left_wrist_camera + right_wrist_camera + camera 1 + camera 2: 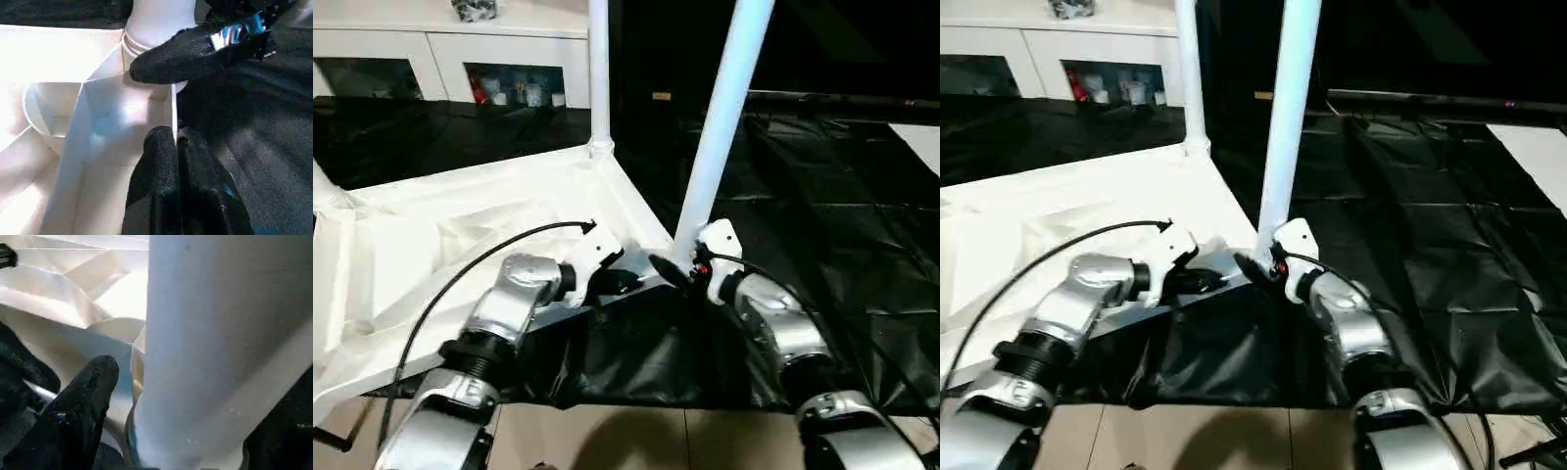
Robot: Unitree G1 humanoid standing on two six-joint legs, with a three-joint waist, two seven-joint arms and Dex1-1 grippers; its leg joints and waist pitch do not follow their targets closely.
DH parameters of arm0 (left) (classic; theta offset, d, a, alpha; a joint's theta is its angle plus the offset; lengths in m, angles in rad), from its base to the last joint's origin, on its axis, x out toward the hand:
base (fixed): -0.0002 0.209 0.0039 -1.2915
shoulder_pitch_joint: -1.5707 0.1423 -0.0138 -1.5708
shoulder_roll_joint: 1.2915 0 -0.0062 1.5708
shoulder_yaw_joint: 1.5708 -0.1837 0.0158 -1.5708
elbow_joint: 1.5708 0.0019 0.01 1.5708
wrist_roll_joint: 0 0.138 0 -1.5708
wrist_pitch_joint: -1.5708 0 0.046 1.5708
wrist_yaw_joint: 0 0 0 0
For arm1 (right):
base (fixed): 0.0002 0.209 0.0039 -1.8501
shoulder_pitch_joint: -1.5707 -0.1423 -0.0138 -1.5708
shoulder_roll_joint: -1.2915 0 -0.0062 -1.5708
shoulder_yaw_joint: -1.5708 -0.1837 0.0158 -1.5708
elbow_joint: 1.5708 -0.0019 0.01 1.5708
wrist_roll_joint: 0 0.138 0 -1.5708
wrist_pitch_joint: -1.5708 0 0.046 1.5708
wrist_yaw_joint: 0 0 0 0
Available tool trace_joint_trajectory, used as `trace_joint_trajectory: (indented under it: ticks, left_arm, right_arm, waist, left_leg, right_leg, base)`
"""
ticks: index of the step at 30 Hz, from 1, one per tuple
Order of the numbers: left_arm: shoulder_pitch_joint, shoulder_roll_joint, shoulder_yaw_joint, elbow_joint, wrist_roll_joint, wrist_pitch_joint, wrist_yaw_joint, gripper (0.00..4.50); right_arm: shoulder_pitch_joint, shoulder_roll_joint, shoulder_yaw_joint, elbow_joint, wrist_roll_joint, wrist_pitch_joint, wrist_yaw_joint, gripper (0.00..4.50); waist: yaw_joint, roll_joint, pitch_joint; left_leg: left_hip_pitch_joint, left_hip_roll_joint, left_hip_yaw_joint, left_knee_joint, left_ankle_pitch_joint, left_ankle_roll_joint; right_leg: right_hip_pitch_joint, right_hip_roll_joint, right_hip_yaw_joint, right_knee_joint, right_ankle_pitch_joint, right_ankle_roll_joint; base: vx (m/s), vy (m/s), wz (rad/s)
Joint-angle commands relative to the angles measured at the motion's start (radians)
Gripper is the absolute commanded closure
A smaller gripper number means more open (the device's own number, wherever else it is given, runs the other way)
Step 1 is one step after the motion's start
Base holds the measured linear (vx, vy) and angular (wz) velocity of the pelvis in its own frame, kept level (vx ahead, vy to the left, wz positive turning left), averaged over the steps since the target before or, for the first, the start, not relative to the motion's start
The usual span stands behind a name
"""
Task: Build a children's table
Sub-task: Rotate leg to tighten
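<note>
The table top (460, 235) lies upside down on the black-covered work table (862, 245), its ribbed underside facing up. One leg (598, 69) already stands upright in the far corner socket. A second leg (724, 117) stands upright in the near corner socket (142, 46), and the step in hand looks to be seating this leg.

The left gripper (175, 147) pinches the thin side rim of the top just beside that socket; its two fingers are closed together on the rim wall, bracing the top. The right gripper (680, 269) is at the base of this second leg. One black finger (83, 401) lies against the socket wall and another, seen in the left wrist view, curves round the leg's foot; the leg appears to sit between them, so the jaws look clamped on the leg, though the far finger is hidden.

The next move probably calls for keeping the leg upright and pressing it down into the socket while the left gripper keeps the top from sliding or lifting.

The top is smooth white plastic with thin walls and diagonal ribs; the socket is a rounded collar. The legs are long, glossy, tapered tubes. The table's black cover is creased and shiny, likely slippery.
</note>
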Motion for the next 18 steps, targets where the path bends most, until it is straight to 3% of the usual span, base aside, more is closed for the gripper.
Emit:
trace_joint_trajectory:
  ticks: [1, 2, 6, 9, 10, 14, 18]
  left_arm:
    - [-0.014, -0.02, -0.051, -0.023, -0.034, -0.032, -0.057, 4.5]
    - [-0.019, -0.003, -0.058, -0.019, -0.036, -0.042, -0.094, 4.5]
    - [-0.035, 0.058, -0.077, 0.001, -0.034, -0.071, -0.213, 4.5]
    - [-0.036, 0.073, -0.079, 0.0, -0.036, -0.07, -0.238, 4.5]
    - [-0.036, 0.076, -0.08, -0.001, -0.036, -0.07, -0.243, 4.5]
    - [-0.034, 0.09, -0.083, -0.006, -0.041, -0.067, -0.267, 4.5]
    - [-0.033, 0.102, -0.088, -0.008, -0.047, -0.068, -0.286, 4.5]
  right_arm:
    - [0.025, 0.024, 0.127, -0.01, -0.012, -0.006, 0.18, 0.78]
    - [0.033, -0.005, 0.137, -0.029, -0.001, -0.013, 0.253, 0.78]
    - [0.057, -0.097, 0.175, -0.098, 0.048, 0.001, 0.507, 0.78]
    - [0.065, -0.116, 0.191, -0.121, 0.058, 0.013, 0.563, 0.78]
    - [0.067, -0.121, 0.195, -0.128, 0.061, 0.018, 0.577, 0.78]
    - [0.075, -0.134, 0.206, -0.149, 0.081, 0.043, 0.642, 0.92]
    - [0.082, -0.148, 0.218, -0.161, 0.089, 0.063, 0.695, 1.17]
  waist:
    - [0.005, -0.002, -0.052]
    - [0.009, 0.0, -0.054]
    - [0.026, 0.0, -0.053]
    - [0.03, -0.002, -0.051]
    - [0.032, -0.002, -0.049]
    - [0.035, -0.002, -0.047]
    - [0.041, -0.001, -0.051]
  left_leg:
    - [-0.001, 0.023, -0.011, -0.06, -0.284, 0.043]
    - [-0.003, 0.025, -0.008, -0.057, -0.243, 0.062]
    - [-0.002, 0.029, -0.003, -0.051, -0.208, 0.094]
    - [0.0, 0.031, -0.005, -0.054, -0.23, 0.088]
    - [0.001, 0.032, -0.006, -0.057, -0.254, 0.071]
    - [0.004, 0.033, -0.008, -0.06, -0.284, 0.048]
    - [0.003, 0.032, -0.007, -0.058, -0.255, 0.049]
  right_leg:
    - [0.043, -0.049, 0.042, -0.075, -0.244, -0.198]
    - [0.046, -0.046, 0.041, -0.066, -0.16, -0.224]
    - [0.049, -0.044, 0.038, -0.056, -0.085, -0.256]
    - [0.049, -0.047, 0.037, -0.059, -0.132, -0.257]
    - [0.048, -0.049, 0.038, -0.062, -0.186, -0.247]
    - [0.046, -0.052, 0.04, -0.069, -0.255, -0.228]
    - [0.047, -0.052, 0.04, -0.064, -0.217, -0.232]
  base:
    - [0.0, 0.0, 0.0]
    - [0.0, 0.0, 0.0]
    - [0.0, 0.0, 0.0]
    - [0.0, 0.0, 0.0]
    - [0.0, 0.0, 0.0]
    - [0.0, 0.0, 0.0]
    - [0.0, 0.0, 0.0]
